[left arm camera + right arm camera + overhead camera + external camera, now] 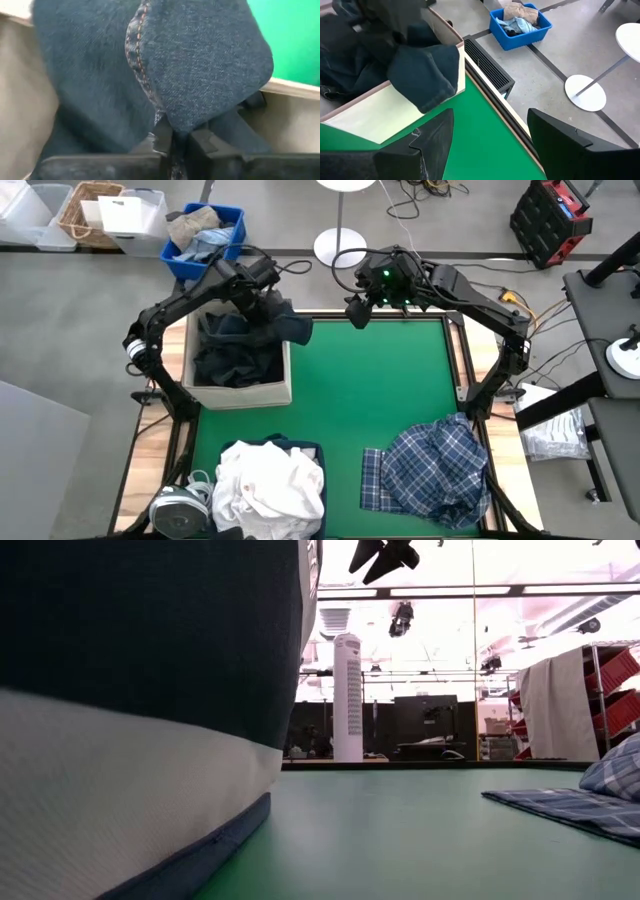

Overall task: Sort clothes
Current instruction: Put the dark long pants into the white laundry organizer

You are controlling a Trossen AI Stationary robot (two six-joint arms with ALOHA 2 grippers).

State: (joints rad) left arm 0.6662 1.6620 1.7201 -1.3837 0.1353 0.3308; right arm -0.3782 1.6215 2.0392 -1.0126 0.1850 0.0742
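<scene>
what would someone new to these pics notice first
Most striking is the left gripper, shut on a dark blue denim garment that drapes over the rim of the beige fabric bin at the green table's far left. Nearer the camera lie a crumpled white clothes pile and a blue-and-white plaid shirt on the right. The right gripper hovers open over the table's far edge.

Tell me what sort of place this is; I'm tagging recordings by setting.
Probably a robotics lab or workshop. The green table stands on bare concrete, cables trail across the floor, red parts bins fill shelving behind, and a tower fan stands in the open room.
</scene>
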